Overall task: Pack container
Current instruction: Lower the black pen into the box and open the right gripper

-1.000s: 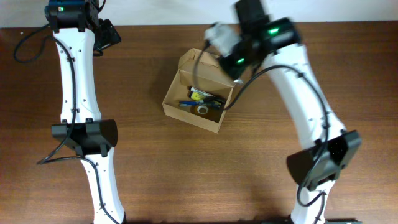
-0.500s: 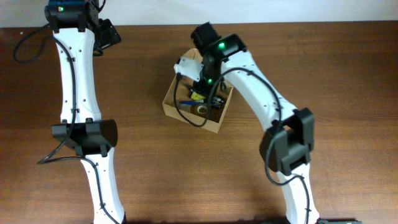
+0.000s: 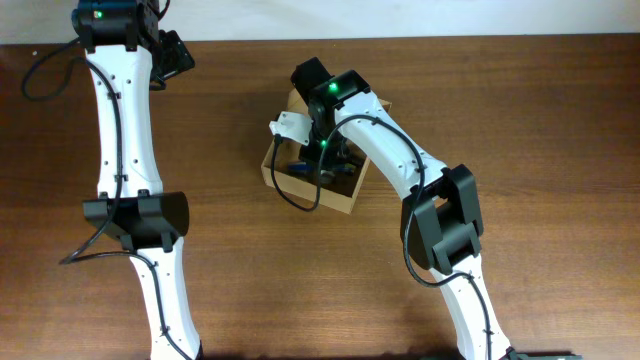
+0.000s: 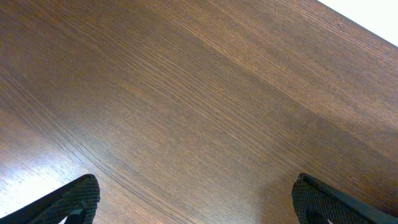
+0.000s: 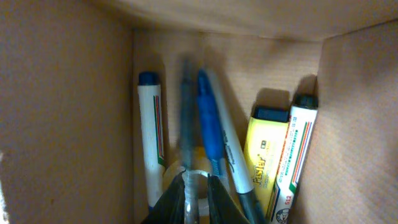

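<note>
Right gripper (image 5: 189, 199) is now lowered into the container (image 3: 345, 198), having been above it a second ago.
Far left of the container, left gripper (image 4: 196, 202) is idle, fingers spread wide. Container is placed mid-table, lid open. Inside it, right fingers are nearly together about a blurred pen (image 5: 186, 124); pinched or released cannot be told. Drop-off is judged under way. Table (image 3: 540, 120) is bare brown wood, with a pale strip seen past its far edge.

A white strip (image 3: 300, 18) runs along the far edge of the brown wood-grain table (image 3: 560, 120)
</note>
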Robot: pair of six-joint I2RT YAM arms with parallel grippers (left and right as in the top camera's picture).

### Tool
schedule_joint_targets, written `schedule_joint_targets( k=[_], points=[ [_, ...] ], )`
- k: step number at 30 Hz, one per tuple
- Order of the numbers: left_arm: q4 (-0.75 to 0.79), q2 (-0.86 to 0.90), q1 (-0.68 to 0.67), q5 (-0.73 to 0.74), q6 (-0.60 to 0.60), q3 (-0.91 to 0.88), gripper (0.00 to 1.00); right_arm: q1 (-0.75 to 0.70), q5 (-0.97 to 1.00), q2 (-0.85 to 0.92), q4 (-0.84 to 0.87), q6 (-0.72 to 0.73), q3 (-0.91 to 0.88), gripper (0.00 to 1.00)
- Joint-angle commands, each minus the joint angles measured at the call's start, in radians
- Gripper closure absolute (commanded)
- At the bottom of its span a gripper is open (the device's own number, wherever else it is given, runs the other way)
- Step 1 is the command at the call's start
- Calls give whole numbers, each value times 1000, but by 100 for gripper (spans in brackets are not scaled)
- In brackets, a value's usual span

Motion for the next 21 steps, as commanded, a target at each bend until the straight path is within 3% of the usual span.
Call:
schedule_joint_targets(
  k=[1, 7, 14, 21],
  points=[
    [-1, 9, 6, -11, 10, 6, 0, 5, 9, 17, 13, 17, 11, 88],
    [-1, 9, 6, -11, 10, 6, 0, 5, 13, 27, 29, 74, 13, 88],
    [-1, 9, 6, -11, 10, 6, 0, 5, 16, -34, 34, 143, 15, 67],
    [-2, 9, 6, -11, 9, 6, 0, -4, 180, -164, 32, 280, 67, 62]
  ],
)
